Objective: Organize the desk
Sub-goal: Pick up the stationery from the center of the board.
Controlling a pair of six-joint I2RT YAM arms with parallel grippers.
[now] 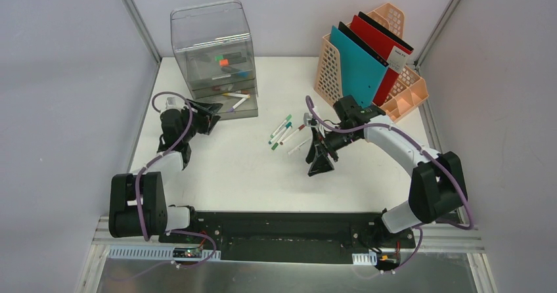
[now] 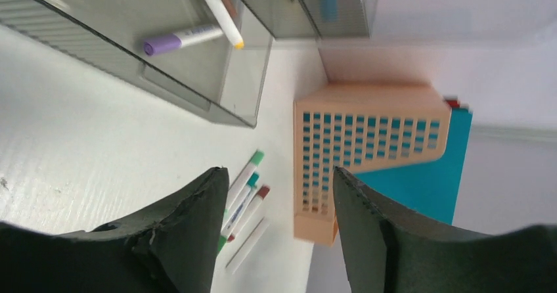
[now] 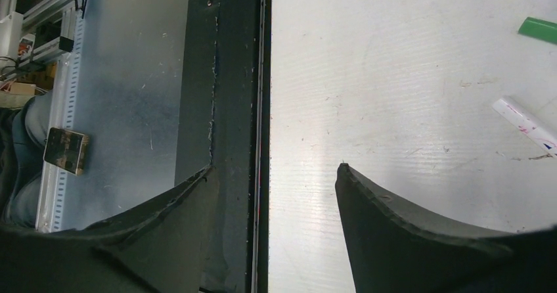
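Desk point(image 1: 217, 168): flat white rectangular tabletop; it carries the clear plastic drawer box point(image 1: 213, 50).
Drawer box: bottom drawer point(image 1: 242, 112) stands open with three markers point(image 1: 236, 100) inside, so I judge the sorting partly done.
Loose markers point(image 1: 284, 132): several green- and red-capped ones lie right of the drawer box, not yet put away.
Left gripper point(image 2: 279, 171): just before the open drawer, jaws apart, empty.
Right gripper point(image 3: 274, 168): right of the drawer box, beside the loose markers, jaws apart, empty.

Found drawer unit point(image 1: 213, 50) at far left of desk point(image 1: 249, 175), three markers point(image 1: 236, 99) in its open bottom drawer. Found file rack point(image 1: 328, 69) holding folders point(image 1: 358, 63) at far right, loose markers point(image 1: 284, 132) lying between.
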